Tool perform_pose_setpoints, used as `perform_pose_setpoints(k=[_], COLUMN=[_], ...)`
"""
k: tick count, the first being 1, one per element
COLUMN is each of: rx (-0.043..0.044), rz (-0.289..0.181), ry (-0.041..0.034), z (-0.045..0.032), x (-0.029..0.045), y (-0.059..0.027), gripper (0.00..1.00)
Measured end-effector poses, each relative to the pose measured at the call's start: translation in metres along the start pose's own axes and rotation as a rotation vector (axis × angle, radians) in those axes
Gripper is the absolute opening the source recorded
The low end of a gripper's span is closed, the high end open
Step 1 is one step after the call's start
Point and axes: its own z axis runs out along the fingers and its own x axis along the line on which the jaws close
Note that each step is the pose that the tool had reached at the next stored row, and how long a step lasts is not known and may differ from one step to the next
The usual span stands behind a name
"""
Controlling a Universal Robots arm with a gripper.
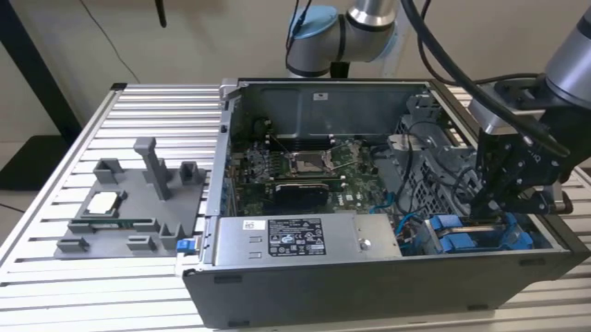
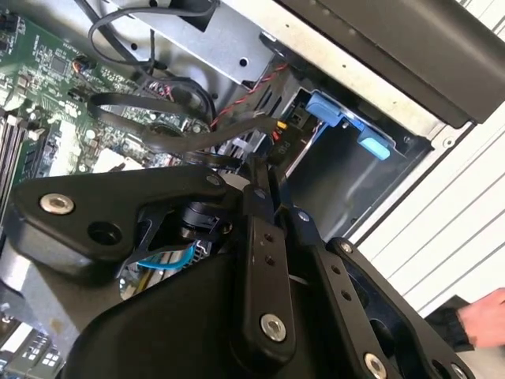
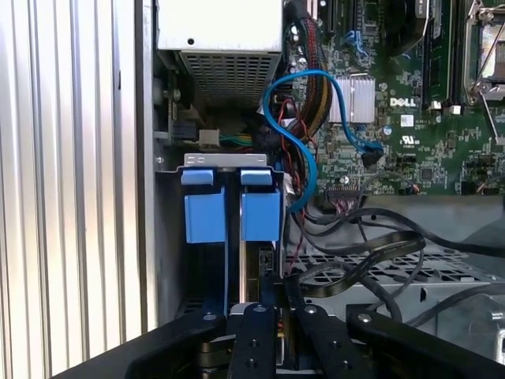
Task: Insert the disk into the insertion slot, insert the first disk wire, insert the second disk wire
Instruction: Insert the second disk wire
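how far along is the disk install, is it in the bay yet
The disk in its blue carrier already sits down in the insertion slot at the case's front corner. The claw is at the disk's top edge. The blue cable hangs loose beside the bay, so the wiring looks undone.

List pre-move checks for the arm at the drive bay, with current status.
1. The claw positioned over the dark grey sheet-metal drive bay: ok.
2. The bright blue plastic carrier frames sitting in that bay: ok.
3. The thin blue round cable off the bay opening: ok.
4. The flat black cable clear of the claw: cannot tell.
5. The person's hand away from the black computer case: ok.
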Motion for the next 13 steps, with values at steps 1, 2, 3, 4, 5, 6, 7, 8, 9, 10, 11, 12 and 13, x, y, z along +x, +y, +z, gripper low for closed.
perform_pose_setpoints(k=[1, 2, 3, 4, 5, 6, 7, 8, 9, 10, 11, 12, 13], rx=[0.0000, 0.0000, 0.0001, 0.0001, 0.0001, 0.0000, 0.0002, 0.0003, 0.0005, 0.0007, 0.0010, 0.0011, 0.0013], rz=[0.000, 0.000, 0.000, 0.000, 0.000, 0.000, 0.000, 0.000, 0.000, 0.000, 0.000, 0.000, 0.000], ry=[0.0001, 0.0003, 0.0005, 0.0002, 0.0005, 0.0006, 0.0008, 0.0008, 0.0015, 0.0024, 0.0028, 0.0023, 0.0035], z=[0.0004, 0.0008, 0.0011, 0.0017, 0.0021, 0.0024, 0.0029, 0.0036, 0.0047, 0.0061, 0.0076, 0.0087, 0.0080], x=[0.0000, 0.0001, 0.0001, 0.0002, 0.0003, 0.0003, 0.0004, 0.0005, 0.0006, 0.0007, 0.0008, 0.0009, 0.0016], y=[-0.0001, -0.0005, -0.0009, -0.0012, -0.0012, -0.0014, -0.0015, -0.0015, -0.0016, -0.0016, -0.0017, -0.0017, -0.0017], gripper=[0.16, 0.16, 0.16, 0.16, 0.16, 0.16, 0.16, 0.16, 0.16, 0.16, 0.16, 0.16, 0.18])
